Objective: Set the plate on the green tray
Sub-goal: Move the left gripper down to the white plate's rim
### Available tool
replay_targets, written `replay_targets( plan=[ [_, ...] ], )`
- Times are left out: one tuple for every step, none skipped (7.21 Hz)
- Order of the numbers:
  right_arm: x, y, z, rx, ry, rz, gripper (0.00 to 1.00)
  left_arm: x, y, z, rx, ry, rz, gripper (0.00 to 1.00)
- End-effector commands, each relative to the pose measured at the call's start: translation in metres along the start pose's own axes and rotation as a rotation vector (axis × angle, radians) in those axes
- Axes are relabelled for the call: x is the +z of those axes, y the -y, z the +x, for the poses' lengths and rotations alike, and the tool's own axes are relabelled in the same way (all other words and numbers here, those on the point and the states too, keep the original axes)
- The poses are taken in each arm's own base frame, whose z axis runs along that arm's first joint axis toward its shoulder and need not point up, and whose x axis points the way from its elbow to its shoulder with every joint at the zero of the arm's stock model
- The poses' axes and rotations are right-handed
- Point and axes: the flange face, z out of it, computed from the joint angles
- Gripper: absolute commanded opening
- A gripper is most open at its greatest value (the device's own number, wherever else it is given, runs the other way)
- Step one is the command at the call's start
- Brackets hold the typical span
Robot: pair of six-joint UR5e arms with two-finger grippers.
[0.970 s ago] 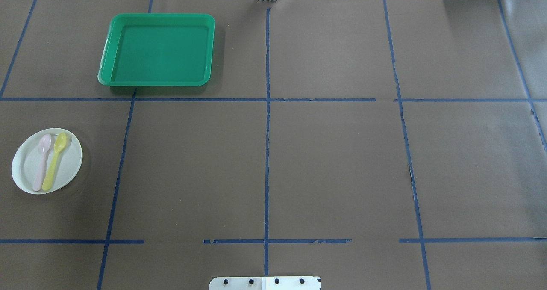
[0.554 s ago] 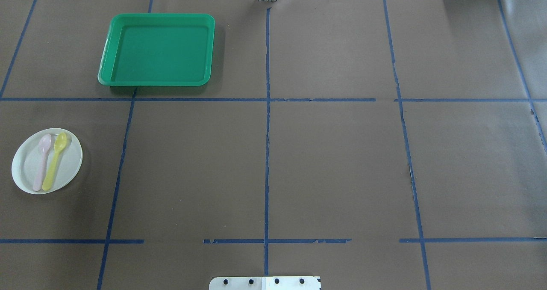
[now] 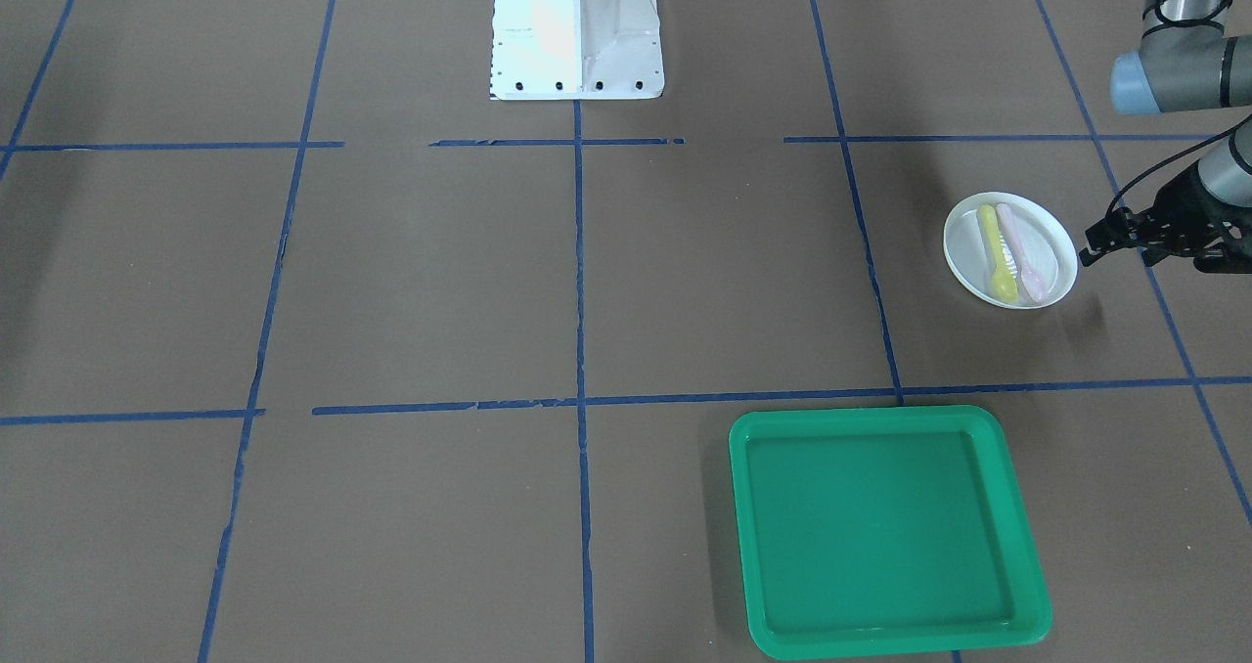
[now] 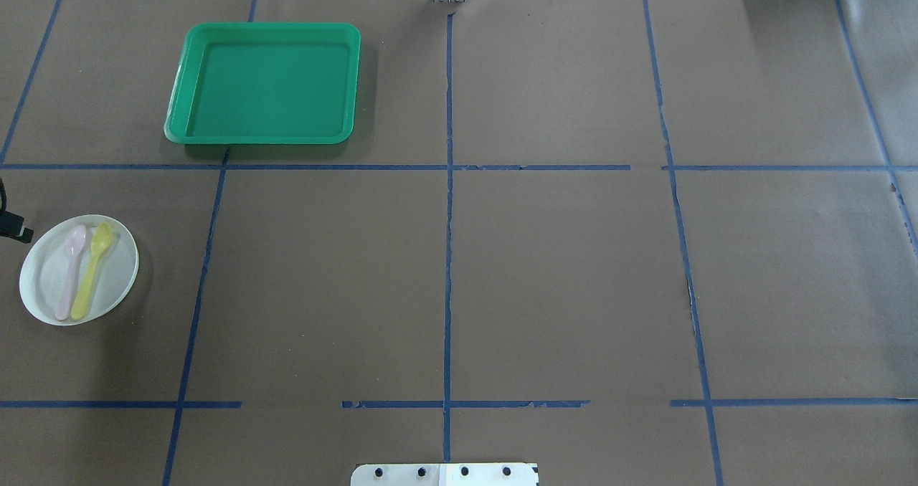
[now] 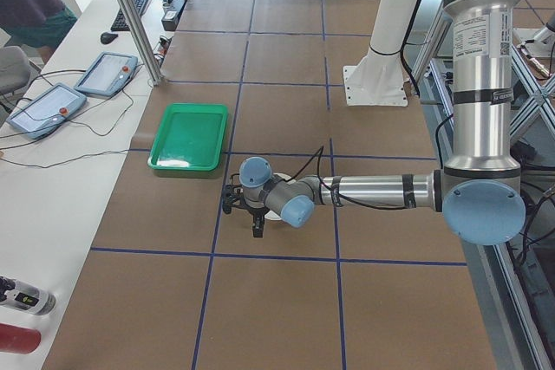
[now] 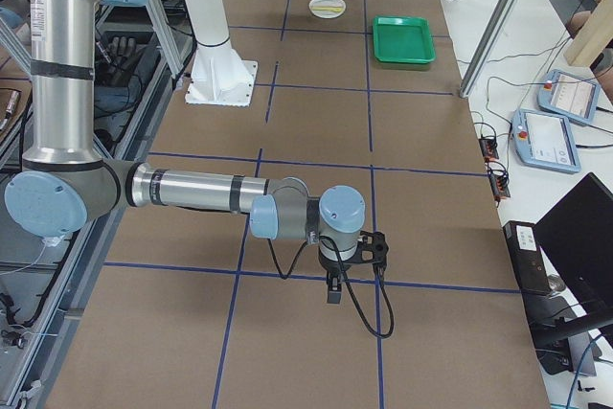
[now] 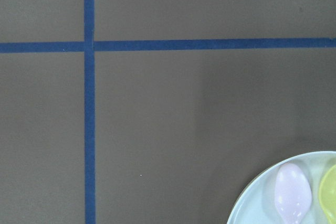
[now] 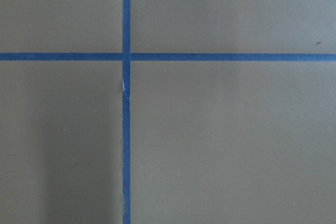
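Observation:
The white plate (image 4: pixel 50 285) lies at the table's left side, with a pink spoon (image 4: pixel 70 271) and a yellow spoon (image 4: pixel 92 267) on it. It also shows in the front-facing view (image 3: pixel 968 252) and in the corner of the left wrist view (image 7: pixel 262 203). The green tray (image 4: pixel 265 83) lies empty farther away, also in the front-facing view (image 3: pixel 885 531). My left gripper (image 3: pixel 1097 238) hovers just outside the plate's rim; its jaws look open and empty. My right gripper (image 6: pixel 330 284) hangs over bare table far from both; it is open and empty.
The robot's white base (image 3: pixel 577 27) stands at the table's middle edge. Blue tape lines (image 4: pixel 448 256) cross the brown table cover. Control tablets (image 5: pixel 52 101) and cables lie on the white bench beyond the tray.
My left gripper has come into the overhead view at the left edge, beside the plate. The plate, spoons and tray have not moved.

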Motion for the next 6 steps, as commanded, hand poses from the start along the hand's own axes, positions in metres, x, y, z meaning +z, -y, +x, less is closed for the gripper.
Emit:
replay_targets(
  plan=[
    [-0.0005,0.0001,-0.0005,-0.001,0.0,0.001,1.0,0.0231,-0.0109,0.0091,0.025,-0.006,-0.035,1.0],
    [0.0,0.0,0.0,0.0,0.0,0.0,1.0,0.0262,-0.0125,0.0119,0.033,-0.006,-0.042,1.0],
    [-0.0005,0.0001,-0.0005,-0.001,0.0,0.001,1.0,0.0302,-0.0148,0.0154,0.041,-0.007,-0.051,0.94],
    [0.0,0.0,0.0,0.0,0.0,0.0,1.0,0.0298,-0.0146,0.0161,0.045,-0.007,-0.05,0.8],
    [-0.0005,0.0001,-0.0005,-0.001,0.0,0.001,1.0,0.0302,-0.015,0.0168,0.052,-0.01,-0.052,0.74],
    [-0.0005,0.0001,-0.0005,-0.001,0.0,0.001,1.0,0.03,-0.0143,0.0176,0.054,-0.01,-0.051,0.72]
  ],
)
